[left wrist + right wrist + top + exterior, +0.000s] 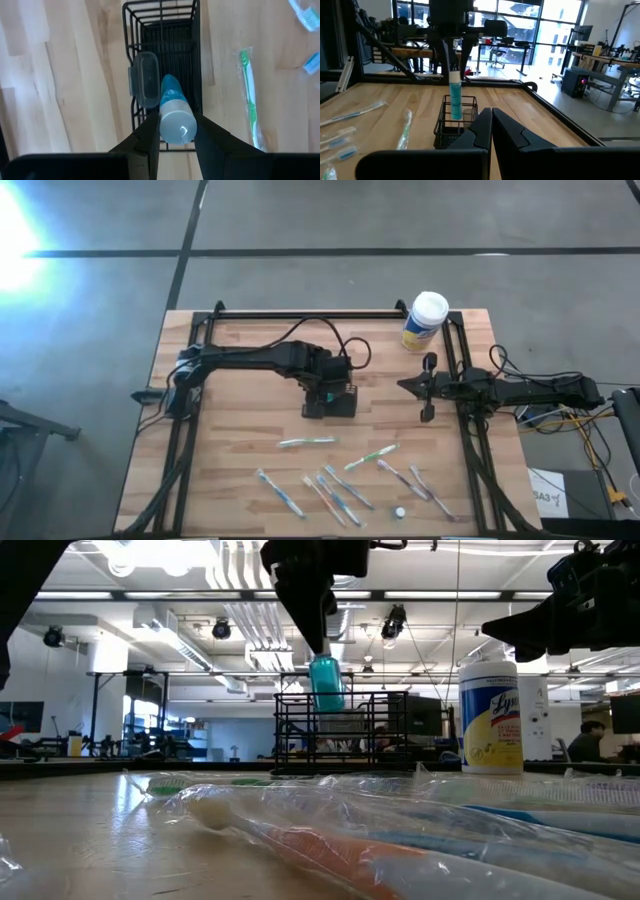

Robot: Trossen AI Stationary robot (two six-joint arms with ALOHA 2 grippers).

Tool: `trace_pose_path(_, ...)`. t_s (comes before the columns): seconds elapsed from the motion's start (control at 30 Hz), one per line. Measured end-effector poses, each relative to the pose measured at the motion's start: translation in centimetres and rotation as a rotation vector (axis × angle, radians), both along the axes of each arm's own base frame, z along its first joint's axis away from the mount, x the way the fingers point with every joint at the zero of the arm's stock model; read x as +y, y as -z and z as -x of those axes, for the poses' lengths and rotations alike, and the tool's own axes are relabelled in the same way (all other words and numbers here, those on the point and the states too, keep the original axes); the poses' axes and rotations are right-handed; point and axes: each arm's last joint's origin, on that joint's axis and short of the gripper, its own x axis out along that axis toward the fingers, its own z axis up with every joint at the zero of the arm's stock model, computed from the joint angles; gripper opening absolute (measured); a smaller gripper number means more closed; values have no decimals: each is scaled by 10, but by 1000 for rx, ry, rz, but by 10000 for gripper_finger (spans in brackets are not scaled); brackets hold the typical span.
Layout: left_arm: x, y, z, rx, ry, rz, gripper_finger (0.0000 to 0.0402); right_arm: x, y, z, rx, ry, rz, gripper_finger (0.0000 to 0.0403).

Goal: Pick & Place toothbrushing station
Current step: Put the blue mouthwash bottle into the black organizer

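My left gripper (176,134) pinches a teal tube (172,107) by its pale capped end, fingers (148,135) pressed on either side; in the left wrist view the tube's far end is lost inside the toothbrushing station (162,45), and my own fingers cover the caddy's nearest edge; I cannot tell whether the tube touches the caddy's floor. A small clear lidded case (144,80) stands in the compartment just beside the tube; what it holds I cannot make out. From the high view my arm hides most of the caddy (330,402), leaving only its dark outline at mid-table.

Bare wood lies open around the caddy on all sides; the scattered wrapped toothbrushes (306,442) sit nearer the front edge, well apart from it, except the green one (249,95), which lies near its side. The white-capped canister (424,320) stands near the back rail, clear of me.

The caddy rests flat, openings upward, its long axis running straight away from my left wrist; the tube hangs upright, capped end on top, as the low view (326,683) shows.

My right gripper (491,131) waits at the table's right side, fingers pressed together on nothing, pointed toward the caddy.
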Motion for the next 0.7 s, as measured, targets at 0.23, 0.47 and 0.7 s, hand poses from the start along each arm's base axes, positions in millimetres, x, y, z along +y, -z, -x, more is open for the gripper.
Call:
trace_pose_path(0.23, 0, 6, -7, -12, 3, 7, 96, 0, 0, 0, 0, 0, 0, 8)
trace_pose_path(0.47, 0, 25, -17, 27, 15, 9, 96, 0, 0, 0, 2, 0, 0, 8)
trace_pose_path(0.7, 0, 46, -25, 80, 22, 12, 96, 0, 1, 0, 5, 0, -1, 8)
